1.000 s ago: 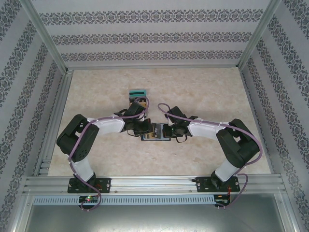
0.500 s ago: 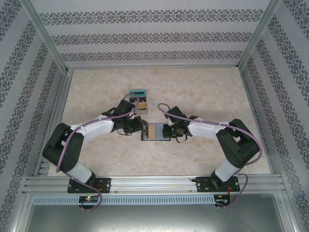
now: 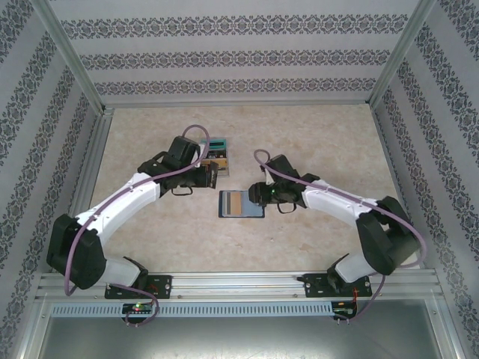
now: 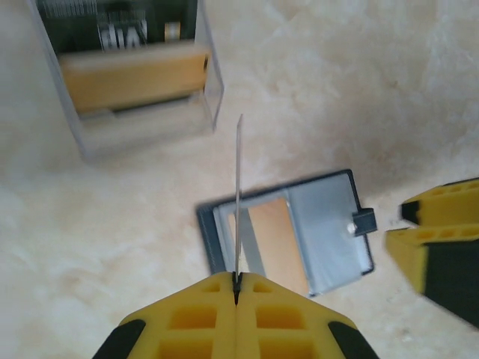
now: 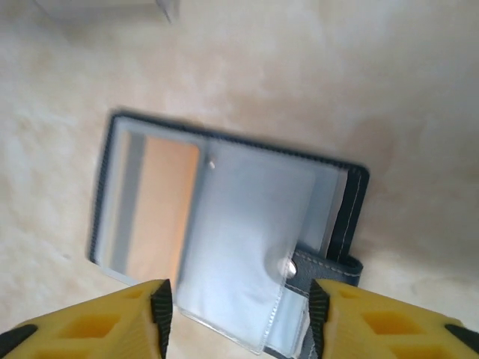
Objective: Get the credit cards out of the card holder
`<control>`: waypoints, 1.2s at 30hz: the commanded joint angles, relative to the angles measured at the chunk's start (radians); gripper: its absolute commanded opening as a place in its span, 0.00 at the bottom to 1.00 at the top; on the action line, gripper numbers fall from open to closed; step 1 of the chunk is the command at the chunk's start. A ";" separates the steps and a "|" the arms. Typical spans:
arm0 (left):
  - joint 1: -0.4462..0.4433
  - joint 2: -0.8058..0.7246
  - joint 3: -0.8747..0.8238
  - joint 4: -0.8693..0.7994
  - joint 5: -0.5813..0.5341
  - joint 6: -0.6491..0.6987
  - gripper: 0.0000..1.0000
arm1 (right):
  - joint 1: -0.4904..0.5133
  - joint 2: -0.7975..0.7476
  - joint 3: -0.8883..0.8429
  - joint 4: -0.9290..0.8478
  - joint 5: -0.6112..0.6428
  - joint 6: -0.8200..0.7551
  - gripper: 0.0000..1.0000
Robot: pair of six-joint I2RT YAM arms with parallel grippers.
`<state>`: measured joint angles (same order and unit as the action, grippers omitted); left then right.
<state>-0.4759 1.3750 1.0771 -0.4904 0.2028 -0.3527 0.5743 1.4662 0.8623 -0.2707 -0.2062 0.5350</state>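
Near the box [image 4: 135,75], left pincer [image 4: 236,280] pinching credit card [image 4: 239,194], right pincer [image 5: 239,321] spread over open card holder [image 5: 224,217]

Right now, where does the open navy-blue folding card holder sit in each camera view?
Top external: navy-blue folding card holder at the centre of the picture.
Left wrist: holder centre-right, beyond the thin edge-on card.
Right wrist: holder mid-frame, tilted.
Shared landmark: tan panel under its clear sleeve.
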 commanded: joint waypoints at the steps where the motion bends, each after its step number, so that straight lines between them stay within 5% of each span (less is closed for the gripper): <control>1: 0.005 -0.062 0.023 -0.017 -0.077 0.321 0.00 | -0.039 -0.077 0.032 -0.033 0.008 -0.019 0.66; 4: 0.005 -0.104 -0.012 0.076 -0.074 0.563 0.00 | -0.075 -0.131 0.035 -0.039 0.004 -0.015 0.96; 15: 0.006 0.126 0.148 0.088 -0.229 1.144 0.00 | -0.126 -0.227 0.024 -0.056 0.016 -0.007 0.98; 23: 0.010 0.282 0.191 0.156 -0.271 1.332 0.00 | -0.139 -0.258 -0.005 -0.069 0.024 0.005 0.98; 36: 0.027 0.411 0.215 0.227 -0.298 1.368 0.00 | -0.151 -0.250 -0.008 -0.074 0.027 0.010 0.98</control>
<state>-0.4686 1.7718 1.2701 -0.2935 -0.0849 0.9852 0.4335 1.2217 0.8585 -0.3336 -0.1955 0.5285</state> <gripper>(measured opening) 0.053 0.982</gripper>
